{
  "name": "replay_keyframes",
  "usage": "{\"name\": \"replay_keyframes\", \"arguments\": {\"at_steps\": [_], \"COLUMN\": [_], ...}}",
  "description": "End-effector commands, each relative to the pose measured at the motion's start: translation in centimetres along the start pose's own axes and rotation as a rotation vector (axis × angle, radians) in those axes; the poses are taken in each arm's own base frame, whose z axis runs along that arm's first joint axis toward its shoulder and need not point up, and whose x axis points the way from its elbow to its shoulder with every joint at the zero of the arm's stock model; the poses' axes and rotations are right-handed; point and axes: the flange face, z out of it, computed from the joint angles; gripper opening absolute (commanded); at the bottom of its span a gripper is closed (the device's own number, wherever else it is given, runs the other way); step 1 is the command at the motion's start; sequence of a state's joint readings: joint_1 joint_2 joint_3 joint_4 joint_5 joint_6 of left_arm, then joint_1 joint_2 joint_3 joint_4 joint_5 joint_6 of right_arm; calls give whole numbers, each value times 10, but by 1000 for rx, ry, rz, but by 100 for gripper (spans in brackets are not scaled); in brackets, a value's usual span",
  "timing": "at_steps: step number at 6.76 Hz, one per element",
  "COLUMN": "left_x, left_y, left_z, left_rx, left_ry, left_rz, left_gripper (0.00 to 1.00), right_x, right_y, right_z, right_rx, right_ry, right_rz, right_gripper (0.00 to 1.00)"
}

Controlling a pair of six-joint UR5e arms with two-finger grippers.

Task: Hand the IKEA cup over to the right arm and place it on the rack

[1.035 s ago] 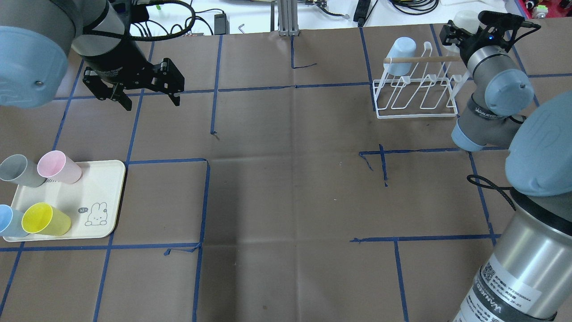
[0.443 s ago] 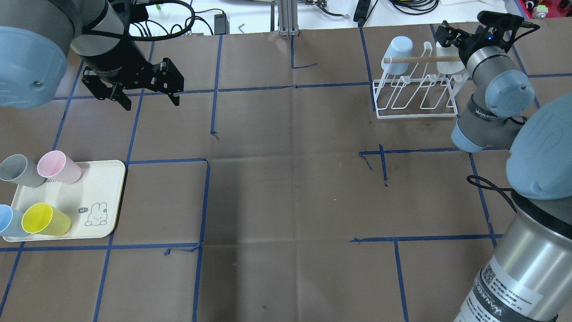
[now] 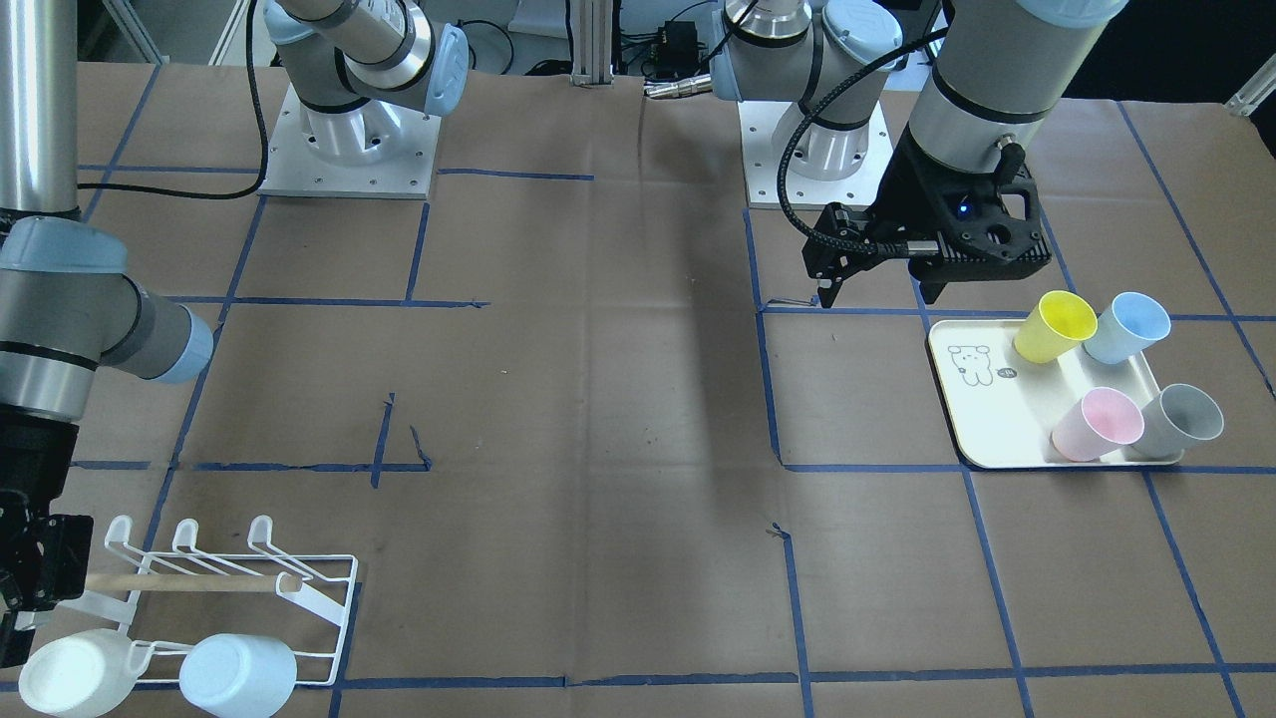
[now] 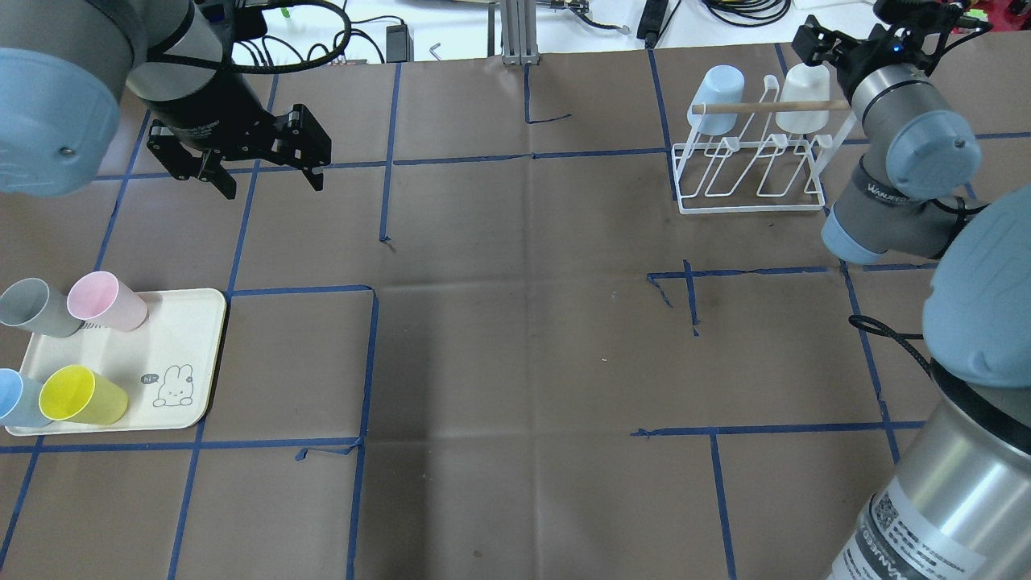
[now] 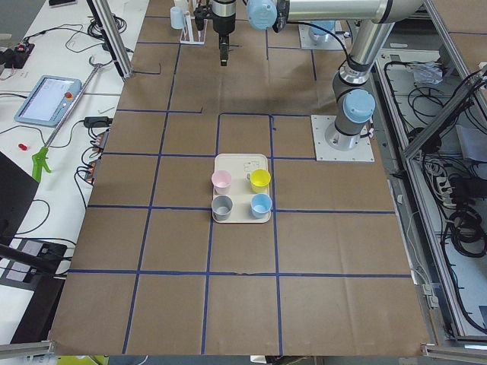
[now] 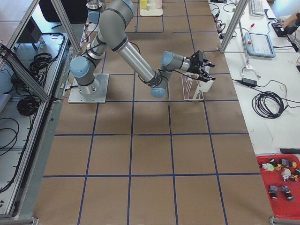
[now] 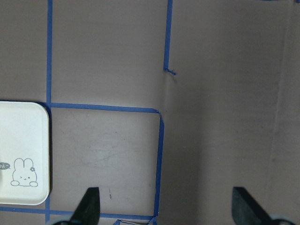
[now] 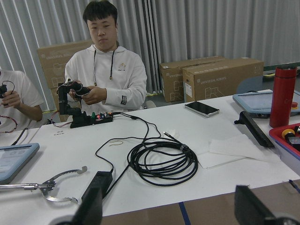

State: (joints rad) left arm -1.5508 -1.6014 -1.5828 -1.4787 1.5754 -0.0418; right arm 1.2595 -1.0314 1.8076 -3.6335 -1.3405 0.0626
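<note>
One blue-taped brown table (rack aboard), operator beyond.

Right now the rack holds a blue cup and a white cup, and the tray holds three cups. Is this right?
Not quite: the tray holds four cups, as the overhead exterior view shows. The rack does hold a blue cup and a white cup.

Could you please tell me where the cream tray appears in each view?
Front-facing: tray at right, mid-height.
Overhead: lower left corner.
Exterior left: centre.
Exterior right: top edge, cut off.
Left wrist: left edge, partly shown.
Right wrist: not in it.
Landmark: the yellow cup on it, except in the left wrist view.
</note>
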Motion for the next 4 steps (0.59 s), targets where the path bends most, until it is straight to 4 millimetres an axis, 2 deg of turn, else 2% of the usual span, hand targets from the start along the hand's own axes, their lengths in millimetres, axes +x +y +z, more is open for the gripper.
{"name": "replay_keyframes", "arguments": {"at_steps": [1,3,4], "left_x": [0,0,0], "left_y": [0,0,0], "left_z": [-1,-1,-1], "left_rx": [1,1,3], "left_ry": [2,0,2], "left_rz": [0,0,0], "left_gripper": [100,100,100], "right_x": [-30,-67,-88], "right_y": [-56,-92,-93], "right_z": [-31,-71,-83], "right_rx": [-143,-321,-407], "right_ry": [-19,-40,-64], "right_rz": [20,28,30], "right_gripper": [100,100,100]}}
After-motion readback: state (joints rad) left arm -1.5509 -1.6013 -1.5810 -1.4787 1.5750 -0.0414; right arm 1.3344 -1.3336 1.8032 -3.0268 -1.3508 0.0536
